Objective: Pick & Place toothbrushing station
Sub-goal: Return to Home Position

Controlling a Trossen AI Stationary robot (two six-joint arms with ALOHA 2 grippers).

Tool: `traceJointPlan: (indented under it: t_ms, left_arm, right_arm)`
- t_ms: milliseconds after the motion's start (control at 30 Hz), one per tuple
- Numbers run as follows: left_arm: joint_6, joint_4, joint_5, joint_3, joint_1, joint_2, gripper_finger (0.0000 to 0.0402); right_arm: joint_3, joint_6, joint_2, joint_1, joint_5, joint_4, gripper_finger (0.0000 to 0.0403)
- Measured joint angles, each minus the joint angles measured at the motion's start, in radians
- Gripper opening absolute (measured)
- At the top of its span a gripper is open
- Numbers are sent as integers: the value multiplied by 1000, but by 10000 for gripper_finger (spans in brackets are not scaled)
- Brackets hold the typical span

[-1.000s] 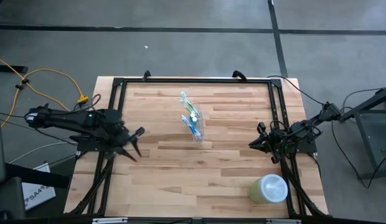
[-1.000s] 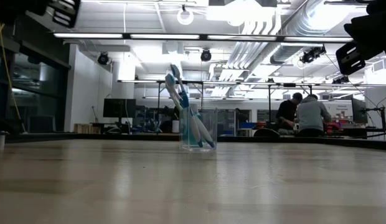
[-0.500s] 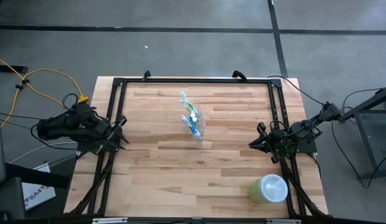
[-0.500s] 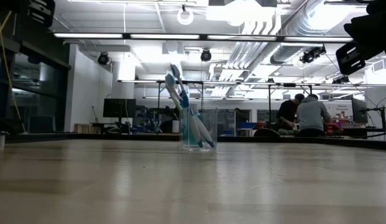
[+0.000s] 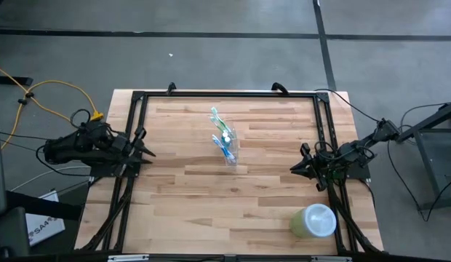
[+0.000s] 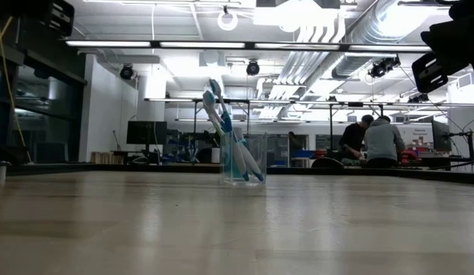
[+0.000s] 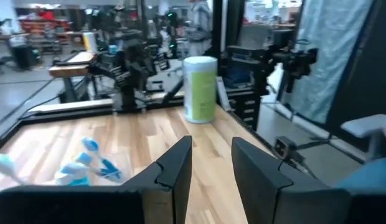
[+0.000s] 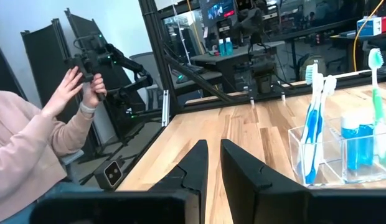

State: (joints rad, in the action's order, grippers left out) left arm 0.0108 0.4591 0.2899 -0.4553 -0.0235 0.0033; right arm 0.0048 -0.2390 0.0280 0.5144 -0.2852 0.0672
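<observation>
The toothbrushing station [image 5: 225,144] is a small clear cup holding blue and green toothbrushes and small white-and-blue tubes. It stands on its base on the wooden table, a little beyond the middle. It also shows in the low view [image 6: 241,156], the left wrist view [image 7: 81,165] and the right wrist view [image 8: 342,149]. My left gripper [image 5: 144,144] is open and empty at the table's left edge, with a gap between its fingers in the left wrist view [image 7: 211,155]. My right gripper [image 5: 294,169] waits near the right edge, empty, its fingers a narrow gap apart [image 8: 214,155].
A larger pale green round container [image 5: 313,220] stands near the table's near right corner. A black frame [image 5: 225,94] runs around the tabletop. A person in a pink sleeve [image 8: 31,143] sits beyond the table's edge, holding a device. Other people [image 6: 374,141] sit far back in the room.
My left gripper has drawn back from over the table toward the table's left edge and a little toward the far edge, and the arm has folded in. The toothbrushing station and my right arm have kept still.
</observation>
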Motion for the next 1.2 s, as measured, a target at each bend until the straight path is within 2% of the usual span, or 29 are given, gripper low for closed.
traceJointPlan:
  t_ms: [333, 500, 900, 1200]
  left_arm:
    - [-1, -8, -81, 0, 0, 0, 110]
    - [-14, -22, -83, 9, 0, 0, 110]
    - [-56, -312, -85, 239, 0, 1, 110]
    - [-72, -429, -88, 331, 0, 1, 110]
  right_arm:
    - [0, 0, 0, 0, 0, 1, 36]
    - [0, 0, 0, 0, 0, 1, 36]
    - [0, 0, 0, 0, 0, 2, 36]
    - [0, 0, 0, 0, 0, 3, 36]
